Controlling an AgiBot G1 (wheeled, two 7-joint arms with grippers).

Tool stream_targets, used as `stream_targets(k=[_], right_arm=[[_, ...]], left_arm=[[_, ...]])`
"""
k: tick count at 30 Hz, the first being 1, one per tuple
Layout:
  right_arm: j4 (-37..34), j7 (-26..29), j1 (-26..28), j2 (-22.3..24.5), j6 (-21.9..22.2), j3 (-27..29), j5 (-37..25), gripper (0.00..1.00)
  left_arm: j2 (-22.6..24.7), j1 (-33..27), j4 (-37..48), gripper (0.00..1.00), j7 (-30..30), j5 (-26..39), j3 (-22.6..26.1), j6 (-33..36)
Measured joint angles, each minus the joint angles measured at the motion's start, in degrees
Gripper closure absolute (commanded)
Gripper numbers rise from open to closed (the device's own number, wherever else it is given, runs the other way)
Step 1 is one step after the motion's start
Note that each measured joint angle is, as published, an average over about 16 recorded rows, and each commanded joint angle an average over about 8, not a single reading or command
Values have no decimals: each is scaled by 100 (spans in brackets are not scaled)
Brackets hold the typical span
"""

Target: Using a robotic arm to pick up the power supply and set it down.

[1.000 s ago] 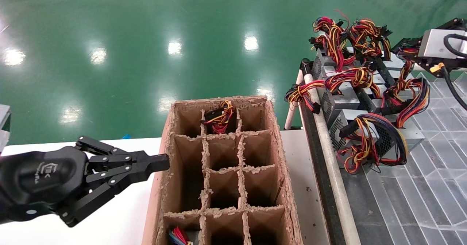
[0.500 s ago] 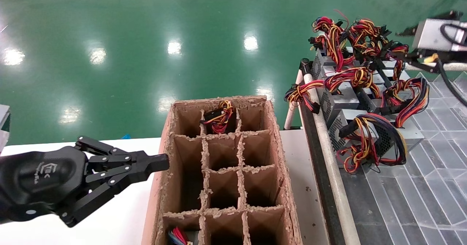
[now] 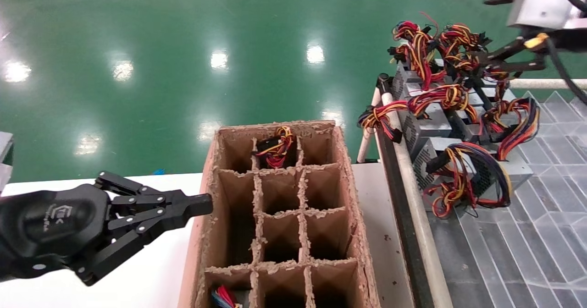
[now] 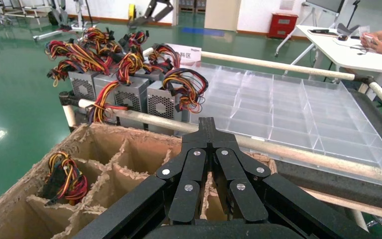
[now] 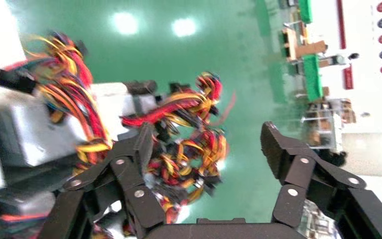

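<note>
Several silver-grey power supplies with wire bundles lie packed together at the right. The nearest power supply [image 3: 519, 167] [image 4: 161, 102] carries a loop of purple, blue, red and yellow wires with a black connector. My right gripper [image 3: 486, 29] [image 5: 206, 132] hangs open above the far end of this group, its silver wrist block [image 3: 541, 1] at the picture's top corner. Red and yellow wire bundles [image 5: 189, 149] show behind its spread fingers, and nothing is gripped. My left gripper [image 3: 206, 203] [image 4: 208, 122] is shut and empty, parked beside the cardboard box.
A brown cardboard box [image 3: 348, 184] with a grid of cells stands in the middle; a far cell holds a wire bundle [image 3: 275, 150], and wires [image 3: 224, 296] show in a near one. A pale rail [image 3: 412, 184] borders the clear compartment tray [image 3: 550, 216] under the supplies.
My right gripper has risen from the wires at the back of the pile, upward and slightly away. The left arm and the power supplies have not moved.
</note>
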Motion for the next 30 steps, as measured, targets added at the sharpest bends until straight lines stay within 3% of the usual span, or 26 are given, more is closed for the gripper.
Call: stream_targets(k=[12,13,20,21,30], right_arm=[[612,555,-639,143,-313,182,855,0],[642,584,-713,154,-342,203,961,0],[851,785,-1223,235,-540,343,1690,0],[880,814,-1296,246,-568,363,1793,0],[1147,1070,-1949,350,-822,544,2725,0]], left_arm=[[0,0,0,100,0,0,0,0],[0,0,0,96,0,0,0,0],[0,0,0,8,0,0,0,0],[0,0,0,0,0,0,0,0],[0,0,0,0,0,0,0,0]])
